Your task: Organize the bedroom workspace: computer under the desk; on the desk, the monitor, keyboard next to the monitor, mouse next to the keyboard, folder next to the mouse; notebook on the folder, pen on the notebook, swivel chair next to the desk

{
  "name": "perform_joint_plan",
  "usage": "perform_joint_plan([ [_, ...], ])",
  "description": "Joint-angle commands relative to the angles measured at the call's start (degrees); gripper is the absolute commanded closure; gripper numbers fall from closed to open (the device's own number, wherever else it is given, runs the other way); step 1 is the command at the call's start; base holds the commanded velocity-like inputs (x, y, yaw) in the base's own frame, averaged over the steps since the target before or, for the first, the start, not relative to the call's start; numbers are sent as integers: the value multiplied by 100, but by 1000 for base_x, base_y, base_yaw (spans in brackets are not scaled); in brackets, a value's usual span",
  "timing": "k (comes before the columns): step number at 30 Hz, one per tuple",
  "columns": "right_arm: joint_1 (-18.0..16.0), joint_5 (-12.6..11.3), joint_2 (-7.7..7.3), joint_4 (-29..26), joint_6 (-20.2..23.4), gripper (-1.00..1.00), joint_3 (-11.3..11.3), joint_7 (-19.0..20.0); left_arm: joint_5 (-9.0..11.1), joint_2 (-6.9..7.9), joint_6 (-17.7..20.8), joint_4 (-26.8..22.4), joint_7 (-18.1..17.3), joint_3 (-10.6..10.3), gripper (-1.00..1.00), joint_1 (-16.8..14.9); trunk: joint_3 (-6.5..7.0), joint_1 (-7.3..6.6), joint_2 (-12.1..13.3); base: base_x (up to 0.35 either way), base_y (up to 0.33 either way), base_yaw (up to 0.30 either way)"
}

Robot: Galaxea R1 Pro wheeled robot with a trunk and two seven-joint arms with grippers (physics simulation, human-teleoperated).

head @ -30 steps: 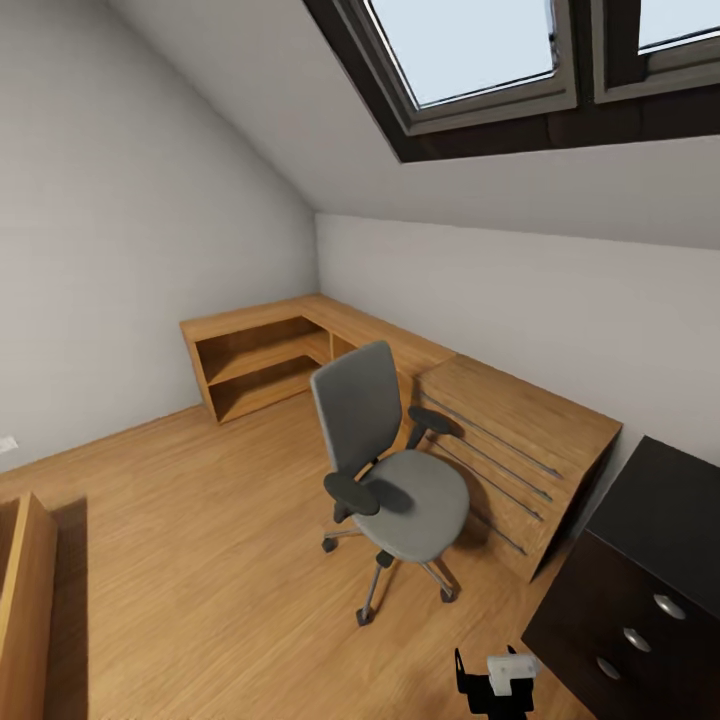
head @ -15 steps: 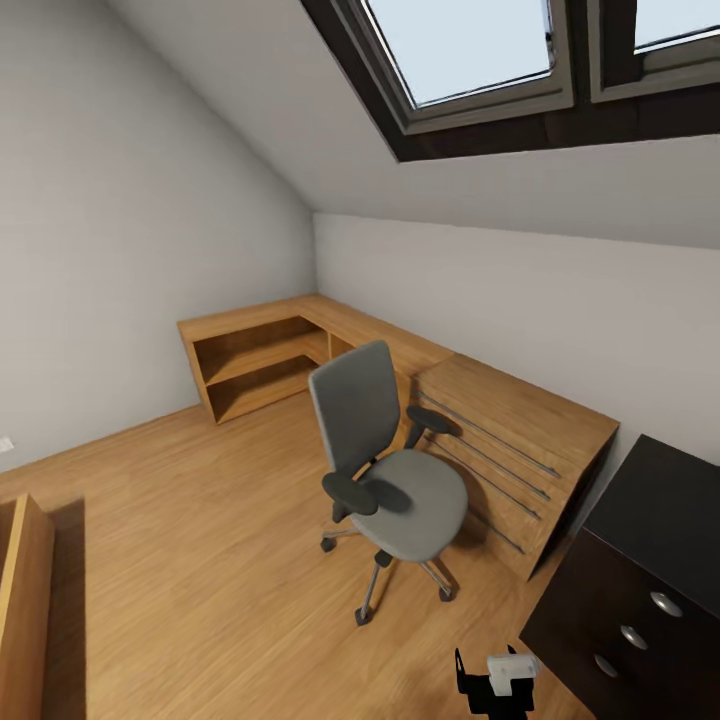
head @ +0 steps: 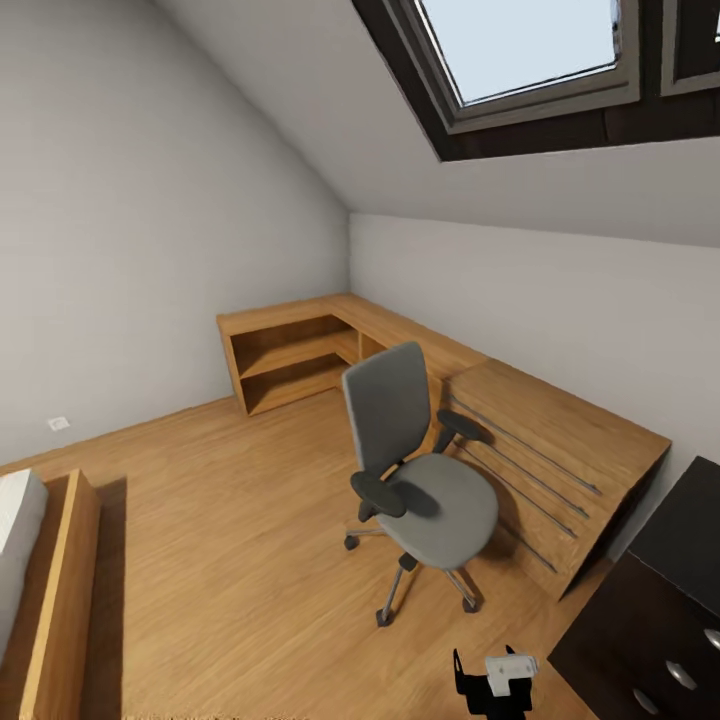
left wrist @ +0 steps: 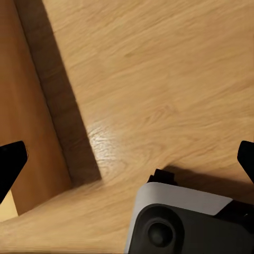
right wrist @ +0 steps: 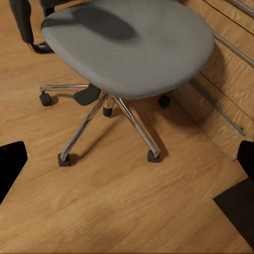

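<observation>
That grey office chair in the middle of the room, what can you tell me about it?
The swivel chair stands upright on the light wood floor, beside a low slanted oak unit. Its seat and tall backrest look upholstered in grey fabric; the two armrests and frame are black. Below, a chrome five-star base rests on small dark castors. The seat is empty, with nothing lying on it. Only the floor touches the chair. A black drawer cabinet stands off to its right.

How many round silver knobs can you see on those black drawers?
3, all on the black drawer front at the head view's lower right corner: one round silver knob at the frame edge, two more below it. More may lie beyond the frame.
</observation>
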Motion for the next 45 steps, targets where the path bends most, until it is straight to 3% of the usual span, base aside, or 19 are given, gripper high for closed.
perform_joint_plan([
  [1, -3, 3, 3, 1, -4, -100, 49, -51, 54, 4, -20, -11, 30, -50, -100, -5, -9, 1, -7, 0, 0, 281],
  [15, -3, 24, 38, 0, -4, -100, 84, -42, 52, -17, -20, -11, 28, -63, -100, -5, 25, 1, -7, 99, -16, 257],
  [23, -3, 358, 49, 8, 4, -100, 90, -50, 42, -20, -20, -11, 27, -65, -100, -5, 83, 1, -7, 6, -1, 187],
  [45, 5, 394, 127, 10, 24, -100, 72, -39, 30, -20, -20, -11, 27, -74, -100, -5, 184, 1, -7, 0, 0, 204],
])
